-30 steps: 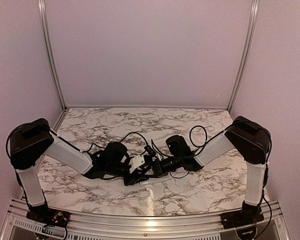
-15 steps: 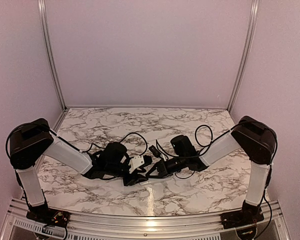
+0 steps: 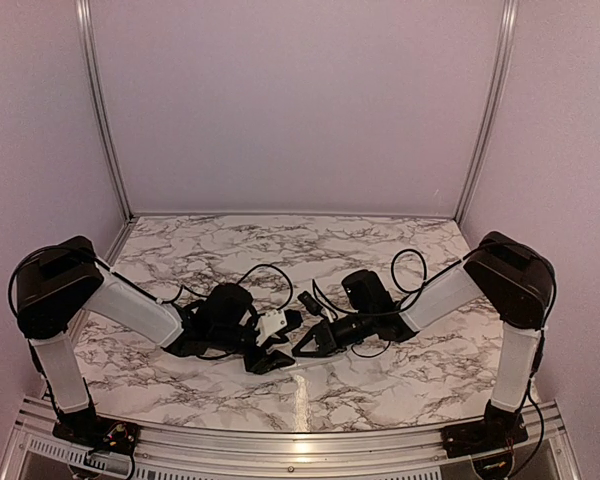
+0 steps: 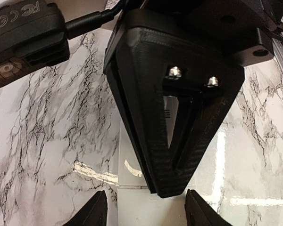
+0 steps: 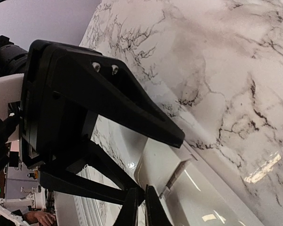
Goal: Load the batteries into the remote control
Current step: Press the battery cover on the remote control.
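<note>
- The remote control (image 4: 132, 176) lies flat on the surface (image 3: 180, 250) at the middle of the near edge, under both arms' jaws. In the top view it is mostly hidden.
- In the left wrist view its long axis runs straight away from the left gripper (image 4: 146, 207), passing under one finger of the right gripper (image 5: 142, 202).
- It is a slim, glossy white plastic slab with straight edges and a plain face up. A thin grey metallic strip (image 5: 173, 181) shows on it in the right wrist view.
- No loose battery can be made out on the surface.
- The left jaws stand spread, one at each long side of the remote's near end. I cannot tell whether they touch it.
- The right jaws are pressed nearly together, tips down at the remote, with nothing seen between them.
- The fingers are matte black and wedge-shaped, with triangular cut-outs.
- The surface is white marble-patterned with grey veins.
</note>
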`<state>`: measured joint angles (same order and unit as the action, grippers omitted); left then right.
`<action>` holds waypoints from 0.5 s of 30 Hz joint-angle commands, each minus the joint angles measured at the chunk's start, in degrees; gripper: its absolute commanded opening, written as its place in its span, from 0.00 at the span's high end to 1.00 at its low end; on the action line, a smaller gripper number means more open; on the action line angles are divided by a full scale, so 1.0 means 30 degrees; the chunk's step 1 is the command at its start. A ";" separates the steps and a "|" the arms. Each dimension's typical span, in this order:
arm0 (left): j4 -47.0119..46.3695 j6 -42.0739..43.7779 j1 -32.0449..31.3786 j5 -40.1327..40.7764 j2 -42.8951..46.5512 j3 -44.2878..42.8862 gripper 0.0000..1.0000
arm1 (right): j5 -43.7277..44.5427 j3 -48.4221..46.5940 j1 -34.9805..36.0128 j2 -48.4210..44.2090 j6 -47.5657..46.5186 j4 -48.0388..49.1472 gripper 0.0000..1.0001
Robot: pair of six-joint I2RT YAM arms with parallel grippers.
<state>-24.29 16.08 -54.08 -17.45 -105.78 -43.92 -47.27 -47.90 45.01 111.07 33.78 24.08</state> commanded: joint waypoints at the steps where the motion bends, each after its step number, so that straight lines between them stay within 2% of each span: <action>1: 0.2144 -0.0284 0.0142 0.0835 0.0472 0.0054 0.39 | -0.0038 -0.0114 -0.0093 -0.0454 -0.0282 -0.0238 0.95; 8: 0.1529 -0.1092 0.0186 0.1186 0.2469 0.0379 0.26 | 0.0108 -0.0194 -0.0093 -0.0648 -0.0412 -0.0433 0.95; 15: 0.0482 -0.3875 0.0362 0.2716 0.4730 0.1966 0.22 | 0.0161 -0.0348 -0.0242 -0.1010 -0.0618 -0.0728 0.93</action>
<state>-21.06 10.79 -53.54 -13.37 -95.20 -40.58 -47.22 -47.90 44.97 110.21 32.99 22.94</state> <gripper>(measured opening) 0.775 0.059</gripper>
